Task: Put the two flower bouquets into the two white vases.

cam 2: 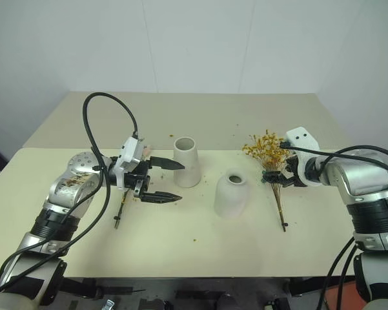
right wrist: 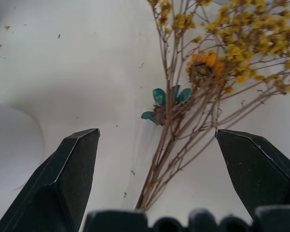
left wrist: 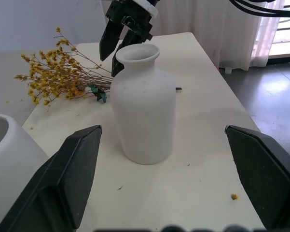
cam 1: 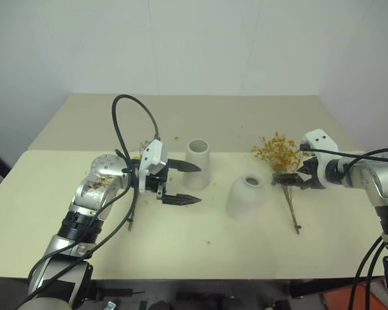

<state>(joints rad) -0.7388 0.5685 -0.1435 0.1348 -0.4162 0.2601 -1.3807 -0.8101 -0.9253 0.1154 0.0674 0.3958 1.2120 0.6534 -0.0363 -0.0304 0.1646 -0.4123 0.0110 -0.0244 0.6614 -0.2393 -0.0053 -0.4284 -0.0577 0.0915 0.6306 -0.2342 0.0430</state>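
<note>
The sprig (cam 2: 124, 205) lies mostly hidden behind the left gripper (cam 2: 169, 180) and its arm, only its stem end and a few tips showing. The tall vase (left wrist: 9, 159) is cut off at the left wrist view's edge. The squat vase (right wrist: 12, 145) is cut off in the right wrist view, as is the top of the yellow bunch (right wrist: 231, 43).

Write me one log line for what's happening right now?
left end effector: open, empty, beside tall vase | right end effector: open over yellow bouquet stems | squat vase: empty | bouquets: both on table
</note>
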